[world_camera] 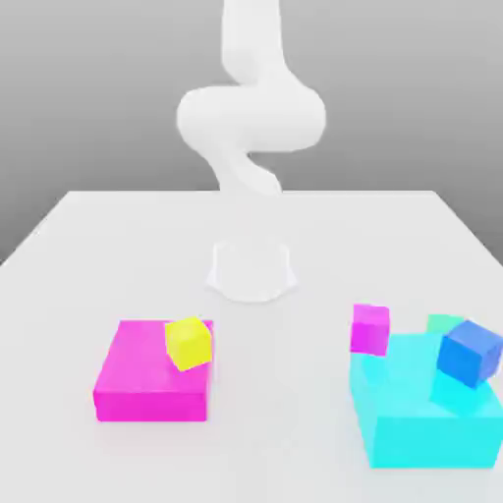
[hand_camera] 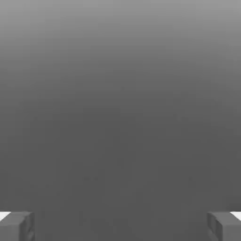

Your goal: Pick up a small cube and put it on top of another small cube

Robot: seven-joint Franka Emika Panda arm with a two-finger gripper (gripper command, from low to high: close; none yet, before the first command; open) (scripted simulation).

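My claw (hand_camera: 120,226) is spread wide and holding nothing; both fingertips (hand_camera: 16,226) sit at the far edges of the hand view with plain grey between them. Arm (world_camera: 251,113) is up high, over the back of the table (world_camera: 118,236).

Green cube (world_camera: 444,322) is near the table's front corner on the exterior view's right, tucked behind the large cyan block (world_camera: 418,418); mostly hidden, just a sliver of top shows. Blue cube (world_camera: 470,352) sits tilted on the cyan block, in front of it. Magenta cube (world_camera: 370,328) is on top of the cyan block's back edge, near the green one.

Judgement: green cube looks rigid, light, flat-faced and likely smooth. Pinch two opposite side faces, centred, from straight above. Tight neighbourhood, so I can't tell which face pair is clear.
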